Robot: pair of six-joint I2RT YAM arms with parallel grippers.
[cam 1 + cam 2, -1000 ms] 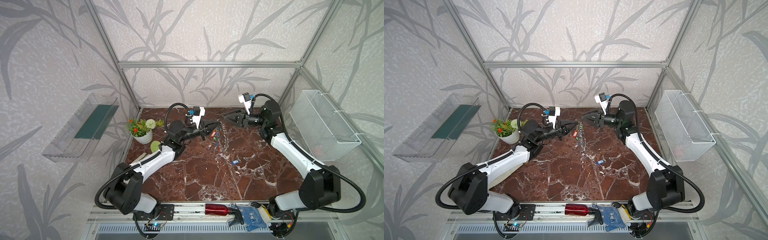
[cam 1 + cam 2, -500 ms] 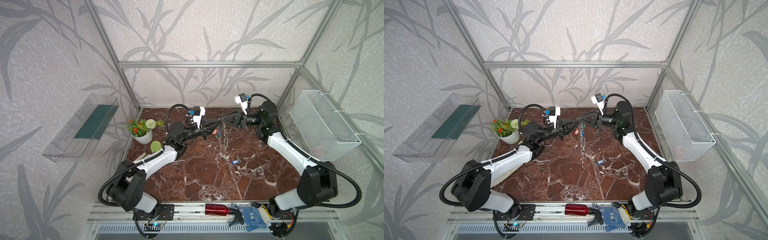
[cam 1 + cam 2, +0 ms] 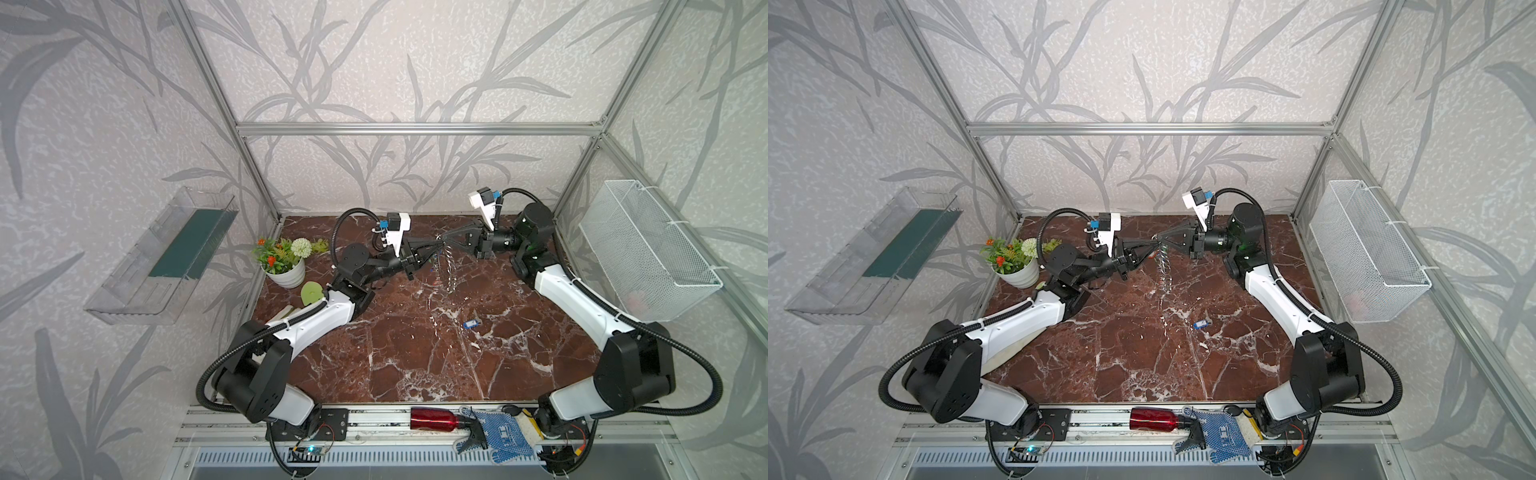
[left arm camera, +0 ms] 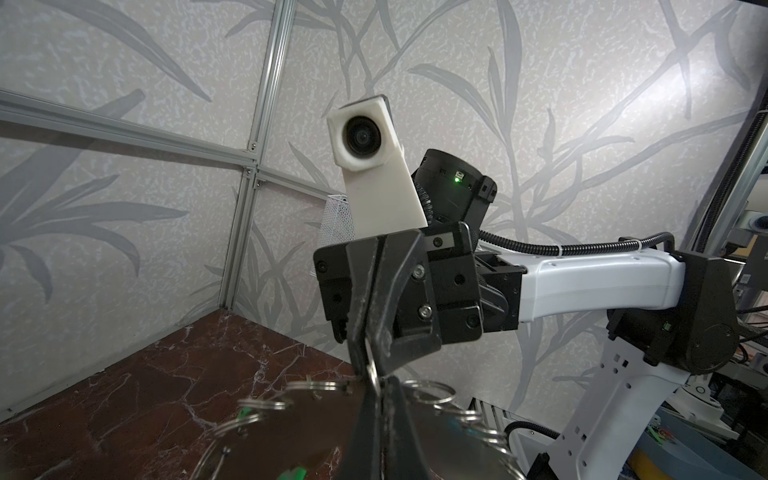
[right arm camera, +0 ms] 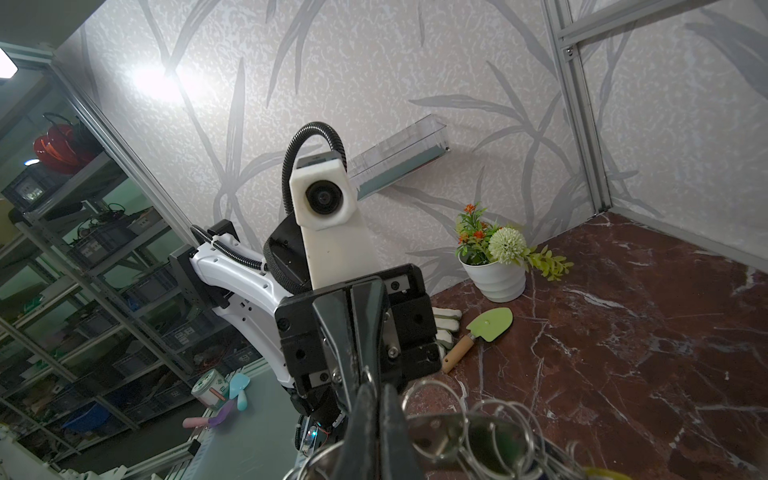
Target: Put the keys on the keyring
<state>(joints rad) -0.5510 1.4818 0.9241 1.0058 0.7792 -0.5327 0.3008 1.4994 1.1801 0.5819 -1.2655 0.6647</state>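
The keyring [image 3: 447,266] hangs in the air, edge-on in both top views, well to the right of the pot [image 3: 286,273] and about level with it, above the far part of the table [image 3: 415,353]. Both grippers meet at its upper rim from opposite sides.

The left gripper [image 3: 432,248] reaches in from the pot's side. Its fingers [image 4: 365,432] are closed flat against each other with the keyring's grey plate [image 4: 299,440] pinched between them.

The right gripper [image 3: 444,237] comes from the side away from the pot. In the left wrist view its jaws are fully closed, and their tips nip one of the small silver rings on the keyring's rim, right against the left gripper's tips. The right wrist view shows the same meeting from behind, with loose rings [image 5: 432,399] fanning out beside the shut fingers [image 5: 365,419].

A green tag [image 4: 294,473] shows at the keyring's lower edge, though how it is attached cannot be told.

One blue key [image 3: 471,323] lies flat on the table, well apart from the pot, to its right and nearer the front edge, below the hanging keyring in both top views.

A green trowel [image 5: 490,326] and a glove [image 5: 446,318] lie just beside the pot.
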